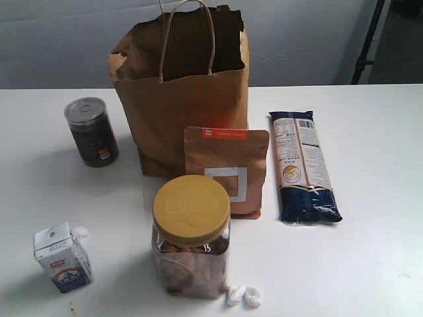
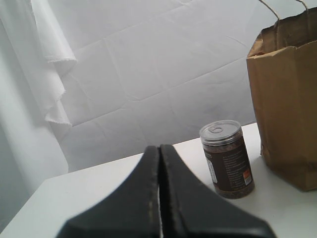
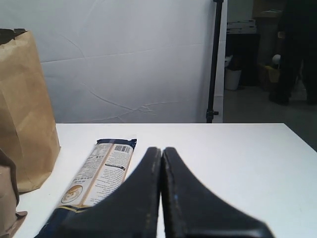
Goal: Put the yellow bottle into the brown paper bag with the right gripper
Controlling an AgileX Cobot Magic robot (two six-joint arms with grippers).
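Left pincer (image 2: 159, 153) and right pincer (image 3: 162, 153) are both pressed together and empty. Brown paper bag (image 1: 185, 105) stands upright, mouth open, mid-back of the tabletop (image 1: 370, 264). Brown pouch (image 1: 228, 168) leans against its front, can (image 1: 91, 132) to its left, noodle pack (image 1: 303, 165) to its right. Can't tell where the yellow bottle is.

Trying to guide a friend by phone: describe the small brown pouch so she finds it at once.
Find the tall brown paper bag at the back of the white table. Right in front of it stands a small flat brown pouch, behind the yellow-lidded jar. Only it has an orange strip across the top and a white square outline.
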